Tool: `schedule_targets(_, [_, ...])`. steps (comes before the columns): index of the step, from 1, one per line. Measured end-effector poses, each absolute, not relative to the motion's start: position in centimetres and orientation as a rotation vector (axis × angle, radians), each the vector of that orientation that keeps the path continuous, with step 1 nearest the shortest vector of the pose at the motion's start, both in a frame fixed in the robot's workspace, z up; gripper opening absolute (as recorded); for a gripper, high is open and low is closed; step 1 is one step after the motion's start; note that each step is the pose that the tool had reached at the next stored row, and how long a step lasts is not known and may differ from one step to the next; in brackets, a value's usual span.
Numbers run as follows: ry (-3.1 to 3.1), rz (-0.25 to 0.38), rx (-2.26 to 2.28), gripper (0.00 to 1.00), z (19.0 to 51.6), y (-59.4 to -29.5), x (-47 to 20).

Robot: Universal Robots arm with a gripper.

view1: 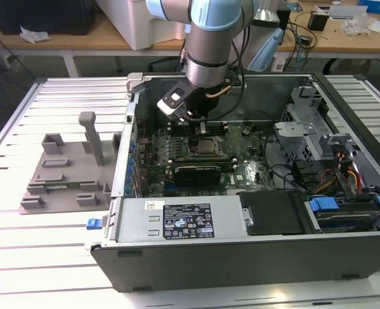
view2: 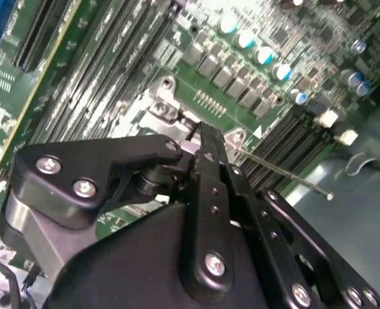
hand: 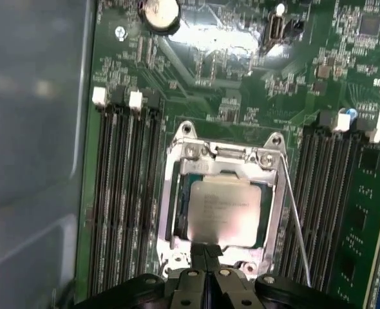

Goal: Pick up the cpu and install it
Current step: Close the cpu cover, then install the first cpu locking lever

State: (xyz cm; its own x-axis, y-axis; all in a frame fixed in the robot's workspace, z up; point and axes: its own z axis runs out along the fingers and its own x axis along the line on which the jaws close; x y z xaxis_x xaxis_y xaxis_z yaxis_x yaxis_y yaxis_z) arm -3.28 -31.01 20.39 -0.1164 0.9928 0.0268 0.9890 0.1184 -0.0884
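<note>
Finds the cpu (hand: 225,212) in the first wrist view, lying flat inside the socket frame (hand: 171,212), metal top up, dark green rim tucked against the frame's inner edges. Looks seated there rather than carried. Shows the gripper (hand: 206,248) at one edge of that frame, fingers pressed together with nothing between them, gripping no part. Touching the frame or hovering just above it: cannot tell. Notes a thin wire lever (hand: 294,212) just beside the frame, slanting away along one side. Notes memory slots (hand: 122,212) flanking the frame on two opposite sides.

Judging what could go wrong:
- Might bear down with the closed tips on the frame's edge and tilt or shift the chip if not fully bedded, bending the contacts beneath.
- Might slip off the frame onto the metal top and scratch it.
- Might snag the wire lever, which seems unlatched, and spring it against the slots beside the frame.

As for heading: faces straight up out of the frame, edges square to the frame's sides and parallel to the slots. Has a nearly square outline, so offers no clear long axis; cannot tell one from here.
</note>
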Motion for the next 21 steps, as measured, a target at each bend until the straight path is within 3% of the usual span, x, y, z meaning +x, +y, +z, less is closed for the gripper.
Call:
schedule_targets(5, [-2.287,0.07,-2.029,0.11,21.2,-31.0,-0.5])
schedule_targets(13, [-2.287,0.07,-2.029,0.11,27.1,-31.0,-0.4])
schedule_targets(21, [-2.287,0.07,-2.029,0.11,27.4,-31.0,-0.4])
